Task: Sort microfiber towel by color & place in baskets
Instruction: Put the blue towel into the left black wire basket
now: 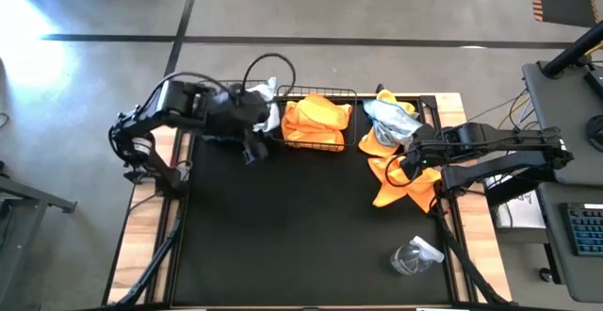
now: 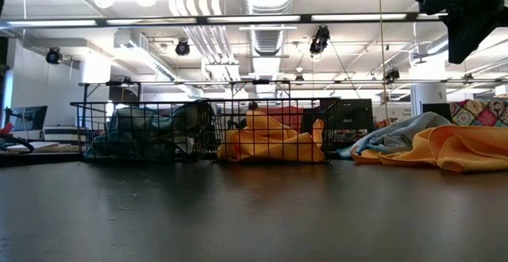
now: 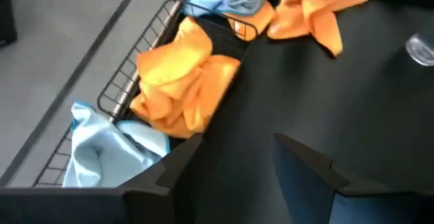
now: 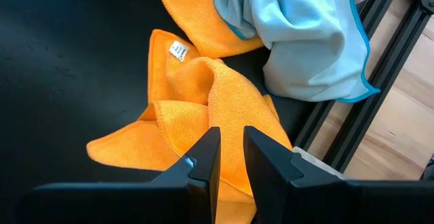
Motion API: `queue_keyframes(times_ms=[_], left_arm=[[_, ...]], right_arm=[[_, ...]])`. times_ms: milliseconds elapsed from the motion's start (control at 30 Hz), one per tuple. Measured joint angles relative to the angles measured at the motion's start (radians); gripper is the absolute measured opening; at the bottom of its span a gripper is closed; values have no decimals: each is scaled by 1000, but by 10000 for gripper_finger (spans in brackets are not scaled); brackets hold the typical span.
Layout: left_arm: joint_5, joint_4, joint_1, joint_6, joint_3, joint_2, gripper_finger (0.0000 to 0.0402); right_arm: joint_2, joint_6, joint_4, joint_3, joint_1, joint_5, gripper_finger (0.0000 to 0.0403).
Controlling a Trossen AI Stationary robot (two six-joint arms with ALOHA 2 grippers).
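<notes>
Looking down, the left gripper [image 1: 252, 130] hangs open and empty beside the blue-towel basket [image 1: 266, 90]; the orange-towel basket [image 1: 320, 141] sits upper centre. The right wrist view shows the right gripper [image 4: 230, 157], fingers nearly together, well above an orange towel [image 4: 196, 115]; pinch a single layer, avoiding the blue-grey towel [image 4: 305, 41].

no text I can read anywhere, small white tag [image 4: 178, 50] on my orange towel [image 4: 203, 125] upper left of centre, print too small
</notes>
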Motion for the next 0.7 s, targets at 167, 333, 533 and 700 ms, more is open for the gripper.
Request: queue_keyframes(times_ms=[167, 333, 533, 700], left_arm=[[-12, -2, -53, -58, -126, -77, 158], [-62, -5, -76, -203, -330, -194, 158], [-112, 40, -79, -376, -628, -378, 158], [-90, 264, -81, -353, -887, -527, 158]], right_arm=[[0, 1, 0, 0, 0, -3, 59], [-1, 1, -1, 0, 0, -5, 59], [-1, 3, -1, 0, 0, -5, 59], [-1, 0, -1, 0, 0, -5, 59]])
